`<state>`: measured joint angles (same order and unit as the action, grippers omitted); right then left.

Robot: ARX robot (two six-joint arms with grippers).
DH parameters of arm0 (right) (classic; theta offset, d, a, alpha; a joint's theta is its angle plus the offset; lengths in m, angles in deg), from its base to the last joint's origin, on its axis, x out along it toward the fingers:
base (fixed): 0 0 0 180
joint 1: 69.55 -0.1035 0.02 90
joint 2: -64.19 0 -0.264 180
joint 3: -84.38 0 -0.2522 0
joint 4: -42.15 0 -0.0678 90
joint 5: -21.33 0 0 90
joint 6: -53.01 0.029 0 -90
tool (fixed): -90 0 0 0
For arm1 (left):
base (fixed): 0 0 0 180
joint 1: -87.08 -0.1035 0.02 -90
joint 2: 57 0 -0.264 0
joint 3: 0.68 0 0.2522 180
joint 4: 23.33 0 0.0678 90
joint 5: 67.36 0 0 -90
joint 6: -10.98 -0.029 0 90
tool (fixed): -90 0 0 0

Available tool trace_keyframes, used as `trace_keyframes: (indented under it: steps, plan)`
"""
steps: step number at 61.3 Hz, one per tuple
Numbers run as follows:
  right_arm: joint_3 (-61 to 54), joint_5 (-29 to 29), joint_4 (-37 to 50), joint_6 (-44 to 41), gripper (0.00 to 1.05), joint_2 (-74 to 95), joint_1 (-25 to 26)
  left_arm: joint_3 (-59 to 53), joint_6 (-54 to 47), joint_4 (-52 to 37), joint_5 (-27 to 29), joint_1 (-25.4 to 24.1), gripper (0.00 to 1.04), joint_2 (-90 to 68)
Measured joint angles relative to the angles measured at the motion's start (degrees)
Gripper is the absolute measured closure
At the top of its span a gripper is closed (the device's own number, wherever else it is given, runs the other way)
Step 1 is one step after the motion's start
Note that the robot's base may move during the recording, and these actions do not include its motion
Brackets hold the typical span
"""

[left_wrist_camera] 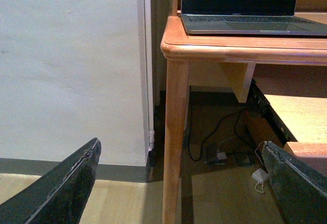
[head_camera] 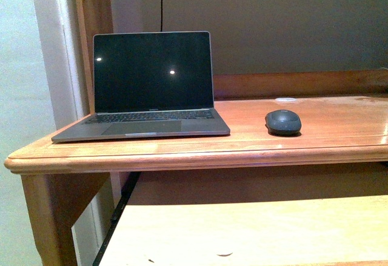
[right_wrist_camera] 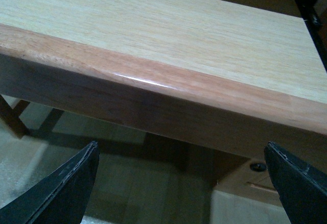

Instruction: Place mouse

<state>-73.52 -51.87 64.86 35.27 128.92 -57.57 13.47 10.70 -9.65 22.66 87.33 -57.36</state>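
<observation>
The dark grey domed mouse (head_camera: 283,122) lies on the wooden desk top (head_camera: 339,134), to the right of the open laptop (head_camera: 148,87). Neither arm shows in the front view. My left gripper (left_wrist_camera: 179,183) is open and empty, beside the desk's front left leg (left_wrist_camera: 173,142), about level with the desk top. My right gripper (right_wrist_camera: 179,183) is open and empty, in front of the front edge of the pull-out tray (right_wrist_camera: 168,40). The mouse is out of view in both wrist views.
A small flat whitish disc (head_camera: 286,100) lies behind the mouse by the desk's back rail. The lighter pull-out tray (head_camera: 254,229) juts out under the desk top. Cables and a white adapter (left_wrist_camera: 259,175) lie on the floor beneath. A wall (left_wrist_camera: 66,66) is to the left.
</observation>
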Motion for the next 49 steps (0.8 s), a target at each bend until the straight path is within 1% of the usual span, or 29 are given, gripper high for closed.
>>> trace_keyframes:
  steps: [4, 10, 21, 31, 39, 42, 44, 49]
  plan:
    - [0.42, -2.29, 2.95, 0.46, 0.07, 2.97, -2.47, 0.0, 0.0, 0.0, -0.02, 0.0, 0.08, 0.0]
    - [2.54, -7.72, 6.29, 1.75, 0.07, 8.28, -6.88, 0.0, 0.0, 0.0, 0.0, 0.0, 0.08, 0.0]
    - [12.7, -17.14, 10.95, 4.13, 0.07, 21.57, -16.28, 0.0, 0.0, 0.0, -0.02, 0.0, 0.08, 0.0]
    - [25.7, -25.51, 10.23, 5.75, 0.07, 32.94, -23.76, 0.0, 0.0, 0.0, 0.0, 0.0, 0.08, 0.02]
    - [34.99, -30.64, 7.67, 6.88, 0.07, 39.1, -27.56, 0.0, 0.0, 0.0, 0.0, 0.0, 0.08, 0.0]
    - [39.19, -34.07, 6.86, 7.56, 0.07, 41.57, -29.07, 0.0, 0.0, 0.0, 0.0, 0.0, 0.08, 0.0]
    - [41.16, -33.24, 6.16, 7.89, 0.07, 42.16, -29.64, 0.0, 0.0, 0.0, -0.02, 0.0, 0.08, 0.02]
    - [41.4, -32.76, 5.84, 8.81, 0.07, 42.07, -30.25, 0.0, 0.0, 0.0, -0.02, 0.0, 0.08, 0.02]
